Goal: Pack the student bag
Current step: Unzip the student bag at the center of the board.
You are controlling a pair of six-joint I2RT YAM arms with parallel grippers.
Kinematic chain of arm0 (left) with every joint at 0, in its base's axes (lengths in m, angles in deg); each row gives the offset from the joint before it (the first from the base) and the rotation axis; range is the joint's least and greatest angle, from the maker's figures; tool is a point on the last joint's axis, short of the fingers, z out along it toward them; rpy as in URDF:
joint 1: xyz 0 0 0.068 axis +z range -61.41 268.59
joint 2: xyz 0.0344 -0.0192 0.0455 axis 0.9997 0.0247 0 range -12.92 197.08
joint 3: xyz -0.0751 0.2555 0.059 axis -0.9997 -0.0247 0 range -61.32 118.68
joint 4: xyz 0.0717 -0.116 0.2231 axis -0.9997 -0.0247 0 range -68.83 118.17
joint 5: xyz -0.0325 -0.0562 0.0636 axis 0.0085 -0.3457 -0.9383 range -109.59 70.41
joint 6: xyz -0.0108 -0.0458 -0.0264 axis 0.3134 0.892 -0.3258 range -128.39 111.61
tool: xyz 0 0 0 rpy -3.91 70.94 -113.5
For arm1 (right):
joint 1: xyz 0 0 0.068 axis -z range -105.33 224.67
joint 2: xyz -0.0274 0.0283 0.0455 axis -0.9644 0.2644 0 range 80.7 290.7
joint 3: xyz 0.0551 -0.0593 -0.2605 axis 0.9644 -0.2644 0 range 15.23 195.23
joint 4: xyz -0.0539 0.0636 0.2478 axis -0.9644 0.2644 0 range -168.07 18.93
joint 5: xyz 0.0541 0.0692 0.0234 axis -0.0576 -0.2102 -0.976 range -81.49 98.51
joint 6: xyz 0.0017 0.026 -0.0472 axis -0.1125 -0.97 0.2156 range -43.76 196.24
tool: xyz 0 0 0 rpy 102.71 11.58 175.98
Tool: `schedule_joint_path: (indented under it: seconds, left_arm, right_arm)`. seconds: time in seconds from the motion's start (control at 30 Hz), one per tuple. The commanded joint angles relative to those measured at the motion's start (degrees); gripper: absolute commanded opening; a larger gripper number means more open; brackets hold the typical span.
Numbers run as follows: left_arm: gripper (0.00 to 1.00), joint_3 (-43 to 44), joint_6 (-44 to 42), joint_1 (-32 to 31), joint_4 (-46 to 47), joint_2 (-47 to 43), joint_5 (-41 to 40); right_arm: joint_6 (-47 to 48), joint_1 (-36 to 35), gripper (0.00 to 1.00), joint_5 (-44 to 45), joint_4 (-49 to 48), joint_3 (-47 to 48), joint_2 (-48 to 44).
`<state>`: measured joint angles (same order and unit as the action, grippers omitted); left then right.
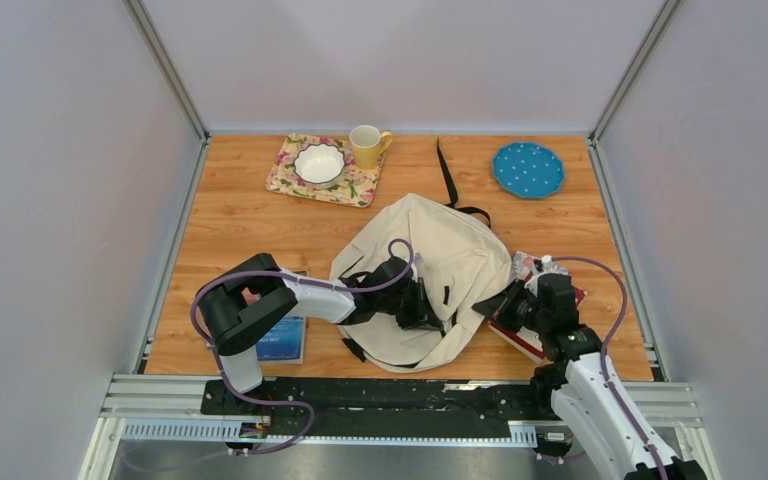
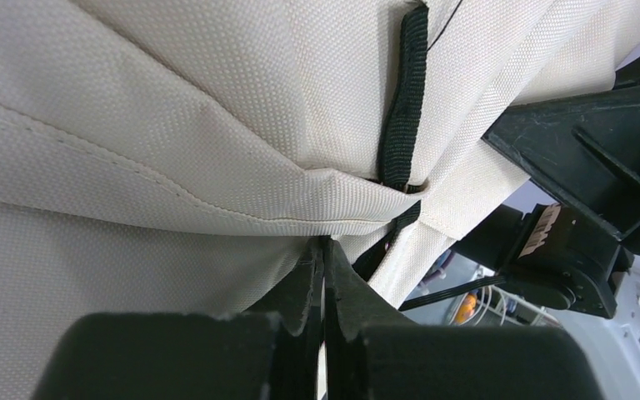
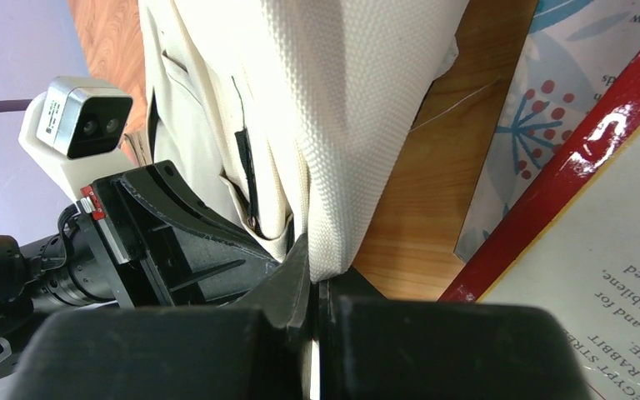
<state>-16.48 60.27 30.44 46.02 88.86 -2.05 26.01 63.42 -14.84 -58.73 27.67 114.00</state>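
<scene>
At the left of the wooden surface (image 1: 240, 215), the left arm (image 1: 260, 300) bends across a blue book (image 1: 282, 342) lying flat near the front edge and reaches rightward to the student bag (image 1: 440, 265). Toward the back, a flowered mat (image 1: 290, 178) carries a white bowl (image 1: 319, 163), and a yellow mug (image 1: 367, 146) stands on the mat's back right corner. The cream bag lies slumped in the middle of the surface, between the two arms, with one black strap (image 1: 448, 180) trailing toward the back. The left jaws are clenched on a fold of the bag's fabric (image 2: 217, 192) at its near side, the tips pressed together right under a stitched seam beside a black webbing loop (image 2: 402, 108). Farther right, a blue dotted plate (image 1: 528, 169) sits at the back, well apart from the bag. The right jaws are pinched tight on a hanging edge of the bag (image 3: 342, 125) at its right side, just above bare wood. Beside that edge lie a book with a red border (image 3: 600, 158) and a pale printed cover (image 3: 542, 100) under it, with the right arm (image 1: 585, 375) rising over them.
</scene>
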Motion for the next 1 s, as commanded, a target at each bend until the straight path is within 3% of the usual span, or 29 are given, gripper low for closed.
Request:
schedule_joint_path:
  seconds: [0.0,0.2,0.37,0.63,0.87,0.9,0.97]
  left_arm:
    - [0.0,1.21,-1.69,-0.38,1.05,0.27,0.65]
    - [0.0,1.66,-9.5,-0.38,-4.39,-2.98,-0.93]
    - [0.0,-3.43,-15.75,-0.38,-8.34,-9.64,-3.56]
    - [0.0,-12.14,-19.35,-0.38,-12.22,-20.29,-8.75]
    - [0.0,-11.53,-22.52,-1.0,-17.58,-23.73,-11.92]
    - [0.0,-11.35,-22.61,-1.17,-17.67,-23.82,-11.74]
    - [0.0,-10.74,-23.05,-1.35,-17.15,-23.47,-10.69]
  right_arm:
    - [1.02,-0.62,0.0,-1.96,-1.75,3.37,0.54]
    - [6.1,-0.53,0.0,5.4,-0.97,7.85,5.36]
    - [11.03,-0.01,0.0,10.78,-0.61,14.17,12.3]
    - [14.99,0.43,0.0,6.57,-3.86,20.33,26.46]
    - [19.12,1.49,0.0,5.26,-2.72,25.78,34.8]
    - [19.56,1.66,0.05,2.55,-1.42,26.39,35.6]
    - [20.0,1.67,0.27,0.34,0.26,27.28,36.31]
